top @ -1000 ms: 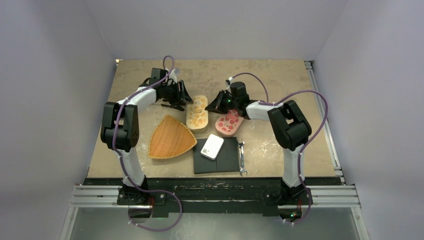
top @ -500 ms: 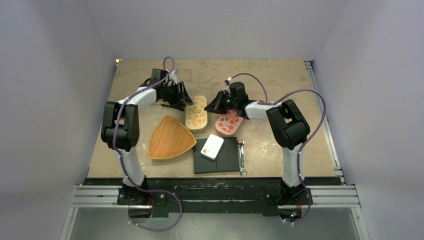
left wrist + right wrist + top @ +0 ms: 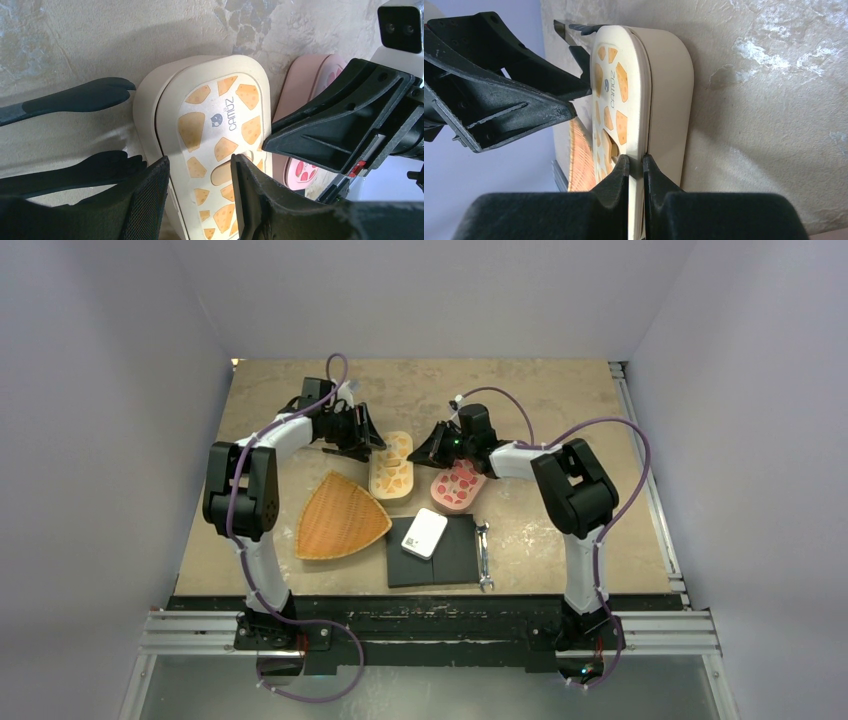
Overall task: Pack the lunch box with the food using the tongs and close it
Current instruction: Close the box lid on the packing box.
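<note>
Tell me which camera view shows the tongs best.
Left wrist: both arms of the tongs and their black tips lie in plain sight beside the cheese-print lid. From the top external view the left pincer hides most of them. The right wrist catches only dark tips past the lid's far end.

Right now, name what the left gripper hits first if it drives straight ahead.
Most likely the lunch box lid with the cheese pattern, straight ahead of the left gripper; how near is unclear.
</note>
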`<state>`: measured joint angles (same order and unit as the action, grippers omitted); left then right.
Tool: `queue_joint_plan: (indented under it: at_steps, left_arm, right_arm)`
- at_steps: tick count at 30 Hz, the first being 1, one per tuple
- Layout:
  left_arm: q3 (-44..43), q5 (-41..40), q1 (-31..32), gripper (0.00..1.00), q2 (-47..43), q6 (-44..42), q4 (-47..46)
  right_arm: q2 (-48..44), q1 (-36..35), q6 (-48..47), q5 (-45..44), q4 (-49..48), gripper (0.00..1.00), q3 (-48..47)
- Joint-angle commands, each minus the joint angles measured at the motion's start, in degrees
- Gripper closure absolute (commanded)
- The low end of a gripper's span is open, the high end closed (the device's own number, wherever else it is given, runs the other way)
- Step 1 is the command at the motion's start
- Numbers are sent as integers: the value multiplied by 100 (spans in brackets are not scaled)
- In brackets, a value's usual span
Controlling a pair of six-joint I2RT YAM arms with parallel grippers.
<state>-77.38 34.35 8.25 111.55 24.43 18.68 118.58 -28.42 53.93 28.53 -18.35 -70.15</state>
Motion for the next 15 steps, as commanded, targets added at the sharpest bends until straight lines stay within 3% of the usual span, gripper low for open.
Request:
queue_joint_plan:
  at_steps: [1,9,15]
  left_arm:
    - [-46,-171,-25,52,-190,-123,-33]
    - [-55,-807,-38,52,-430,-280,133]
    - [-75,-432,-34,50,-295,-193,94]
  right_arm:
    - [-64,-84,188,264,-253,100,6]
    - [-155,-82,485,301,-713,100,209]
    - [-163,-78,322,100,-536,100,132]
